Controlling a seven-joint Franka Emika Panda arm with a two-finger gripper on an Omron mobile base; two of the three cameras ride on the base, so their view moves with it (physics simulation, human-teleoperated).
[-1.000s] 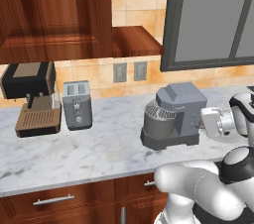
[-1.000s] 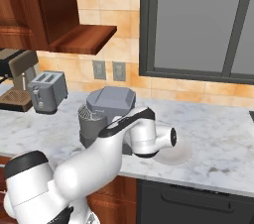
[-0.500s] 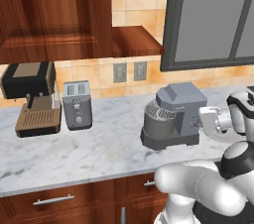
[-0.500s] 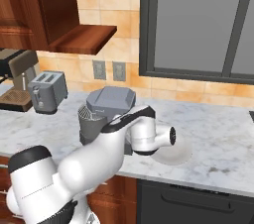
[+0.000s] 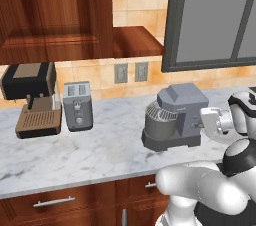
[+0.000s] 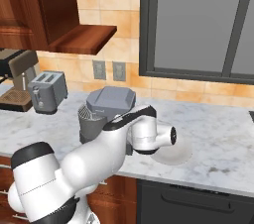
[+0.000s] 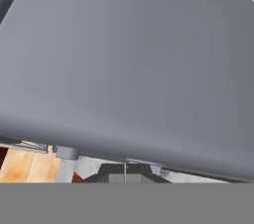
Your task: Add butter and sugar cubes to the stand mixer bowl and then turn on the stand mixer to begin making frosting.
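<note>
You're right up against the stand mixer [image 5: 177, 115] here. It sits on the marble counter [image 5: 75, 155], roughly mid-depth between the front edge and the tiled back wall, well apart from the toaster [image 5: 78, 105] and the coffee machine [image 5: 31, 99] near the counter's left end.

Handling-wise, I'd treat it as a heavy, rigid block: it probably won't shift from a nudge, and you're not lifting it anyway. You want a firm poke on a switch or knob, not a grab, and I can make out small knob-like controls on the mixer's side, near the gripper.

Its long axis runs along the counter, head and stand mixer bowl [image 5: 156, 120] pointing toward the toaster, back end toward your wrist.

The gripper [image 7: 125, 176] sits just beside the slate-grey housing in the hand view; fingertips look nearly together, narrow, holding nothing as far as I can tell.

Butter and sugar cubes: can't spot them.
</note>
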